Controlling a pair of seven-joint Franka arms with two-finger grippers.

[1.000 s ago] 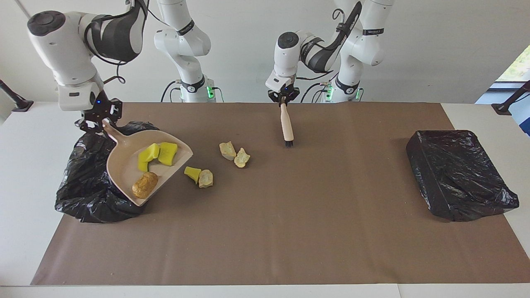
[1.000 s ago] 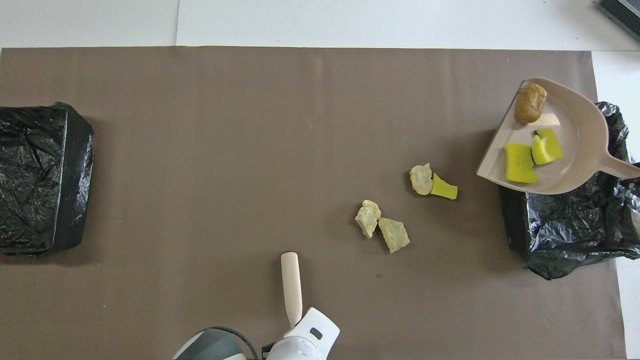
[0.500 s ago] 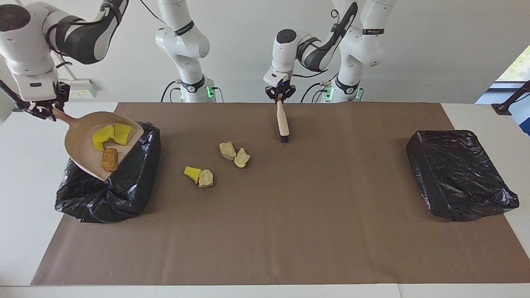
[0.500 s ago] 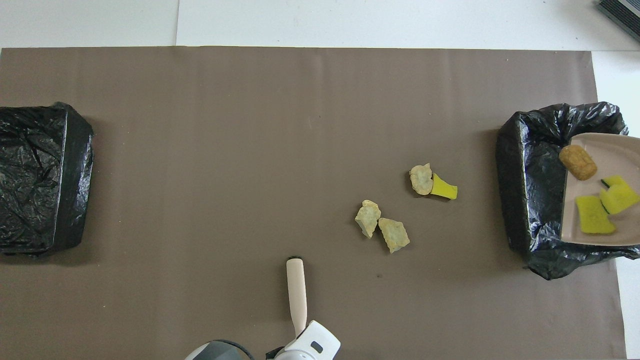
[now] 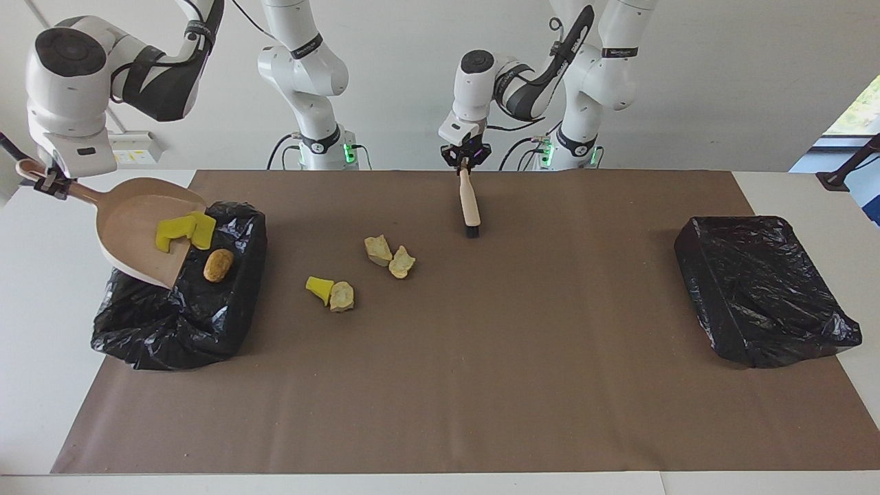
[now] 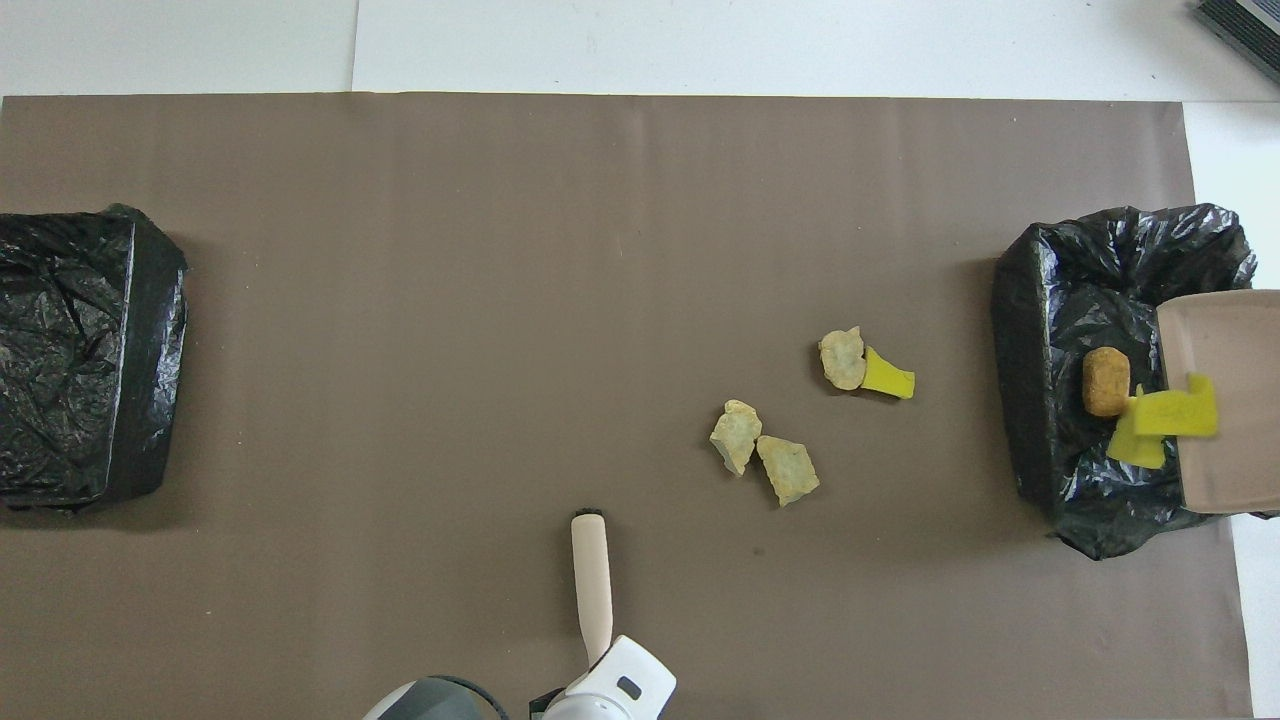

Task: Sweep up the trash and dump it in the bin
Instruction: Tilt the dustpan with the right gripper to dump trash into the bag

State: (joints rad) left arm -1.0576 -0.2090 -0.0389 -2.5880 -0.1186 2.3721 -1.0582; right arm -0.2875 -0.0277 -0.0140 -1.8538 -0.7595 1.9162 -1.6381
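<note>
Brown paper (image 5: 481,357), white tabletop (image 5: 41,289), pale wall (image 5: 722,82)

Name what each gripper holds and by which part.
Right gripper: dustpan, by its handle end. Left gripper: brush, by its handle top.

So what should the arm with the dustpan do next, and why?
Probably tip the dustpan a little more over the open bin. The right gripper holds its handle with the pan slanted down; the brown lump is already off the pan, but the two yellow pieces sit at its lip. The left gripper waits, holding the brush.
</note>
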